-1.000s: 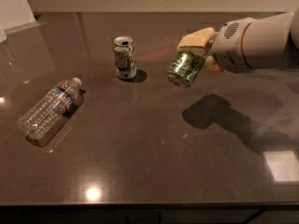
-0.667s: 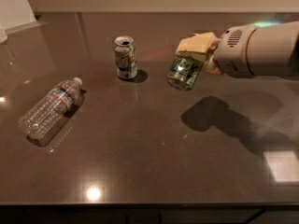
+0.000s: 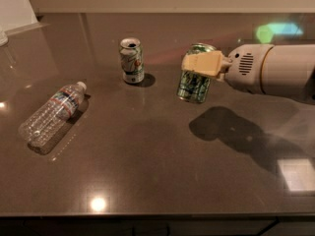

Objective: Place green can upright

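Observation:
The green can point(image 3: 193, 85), dark shiny green with pale streaks, is held nearly upright above the dark table point(image 3: 147, 171), right of centre. My gripper point(image 3: 202, 64) comes in from the right on a white arm. Its cream fingers point(image 3: 199, 63) are closed around the can's upper part. The can's base is several centimetres above the tabletop.
A paler can with a red mark point(image 3: 132, 60) stands upright to the left of the green can. A clear plastic water bottle point(image 3: 51, 113) lies on its side at the left. The table's front edge runs along the bottom.
The can was held tilted and higher up; it has turned to nearly upright and come down a little, still above the tabletop. The arm has moved slightly left and lower.

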Robot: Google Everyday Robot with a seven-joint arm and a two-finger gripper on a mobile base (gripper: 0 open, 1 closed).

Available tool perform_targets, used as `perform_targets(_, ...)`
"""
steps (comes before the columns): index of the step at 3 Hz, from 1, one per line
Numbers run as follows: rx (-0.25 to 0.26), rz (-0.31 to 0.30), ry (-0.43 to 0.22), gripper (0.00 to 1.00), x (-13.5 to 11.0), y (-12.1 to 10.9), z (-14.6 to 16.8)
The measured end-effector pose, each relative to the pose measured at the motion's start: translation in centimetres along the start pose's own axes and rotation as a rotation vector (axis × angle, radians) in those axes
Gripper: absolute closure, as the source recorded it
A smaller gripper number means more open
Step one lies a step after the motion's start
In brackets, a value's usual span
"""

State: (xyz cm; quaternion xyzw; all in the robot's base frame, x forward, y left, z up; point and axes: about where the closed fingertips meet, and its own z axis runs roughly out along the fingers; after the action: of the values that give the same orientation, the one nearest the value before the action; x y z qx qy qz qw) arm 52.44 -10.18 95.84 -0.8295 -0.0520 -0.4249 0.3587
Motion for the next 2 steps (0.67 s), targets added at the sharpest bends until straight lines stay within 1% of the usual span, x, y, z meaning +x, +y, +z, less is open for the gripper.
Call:
perform_targets(1,0.029,-0.182,0.068,1.00,-0.59,-0.39,-0.30)
perform_targets(2,0.047,-0.378,0.144,1.00,-0.82,-0.96,-0.52)
